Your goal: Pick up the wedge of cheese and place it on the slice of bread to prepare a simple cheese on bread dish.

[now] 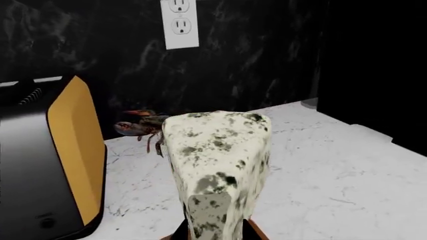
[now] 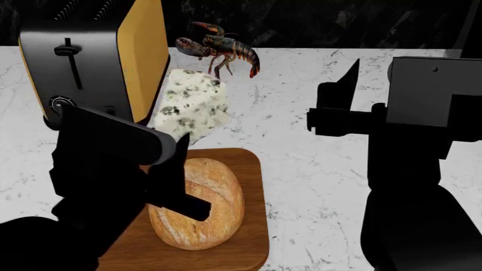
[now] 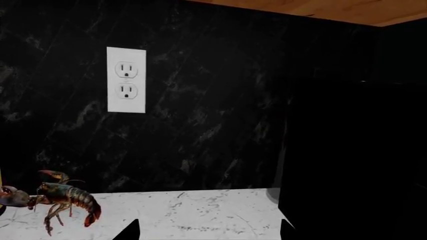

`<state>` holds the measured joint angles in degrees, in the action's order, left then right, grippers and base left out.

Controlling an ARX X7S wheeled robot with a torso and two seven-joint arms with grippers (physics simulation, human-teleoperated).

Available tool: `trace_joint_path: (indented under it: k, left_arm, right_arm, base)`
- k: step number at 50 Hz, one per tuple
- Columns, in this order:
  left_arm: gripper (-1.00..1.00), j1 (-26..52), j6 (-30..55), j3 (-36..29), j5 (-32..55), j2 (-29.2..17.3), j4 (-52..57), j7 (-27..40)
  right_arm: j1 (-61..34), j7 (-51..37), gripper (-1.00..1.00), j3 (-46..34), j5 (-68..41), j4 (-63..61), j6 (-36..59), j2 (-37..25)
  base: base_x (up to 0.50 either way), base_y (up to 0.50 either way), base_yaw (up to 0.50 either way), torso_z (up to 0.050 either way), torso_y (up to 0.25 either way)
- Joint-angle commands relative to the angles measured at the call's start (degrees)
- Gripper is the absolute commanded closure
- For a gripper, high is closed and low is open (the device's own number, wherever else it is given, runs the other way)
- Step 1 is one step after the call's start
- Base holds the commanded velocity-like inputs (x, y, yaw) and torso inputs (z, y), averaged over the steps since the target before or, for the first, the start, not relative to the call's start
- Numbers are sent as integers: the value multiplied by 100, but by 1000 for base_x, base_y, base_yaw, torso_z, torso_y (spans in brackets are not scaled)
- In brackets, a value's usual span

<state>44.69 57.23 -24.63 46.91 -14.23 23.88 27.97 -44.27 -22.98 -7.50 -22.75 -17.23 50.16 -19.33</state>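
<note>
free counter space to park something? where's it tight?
Open marble counter lies right of the cutting board, between it and the right gripper. The far left is crowded: toaster, cheese in the left gripper, lobster. The bread fills part of the board.

A: Flat, even simulator light; the white marble counter (image 2: 316,169) reads bright, the black backsplash (image 3: 213,125) dim.

B: Shadows?

A: Only a soft one beside the loaf (image 2: 197,203), toward three o'clock in the head view. No glare or blur; edges are crisp, without distortion.
</note>
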Motion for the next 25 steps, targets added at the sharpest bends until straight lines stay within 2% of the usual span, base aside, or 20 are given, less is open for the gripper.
trace_joint_path:
  k: [1, 25]
  left_arm:
    - [100, -3, -175, -47, -24, 56, -107, -48]
    - [100, 10, -76, -162, -40, 18, -166, -26]
  right_arm:
    - [7, -10, -100, 2, -15, 13, -27, -9]
    - [6, -10, -100, -4, -20, 35, -49, -16]
  base:
    - [0, 0, 0, 0, 0]
    - [0, 0, 0, 0, 0]
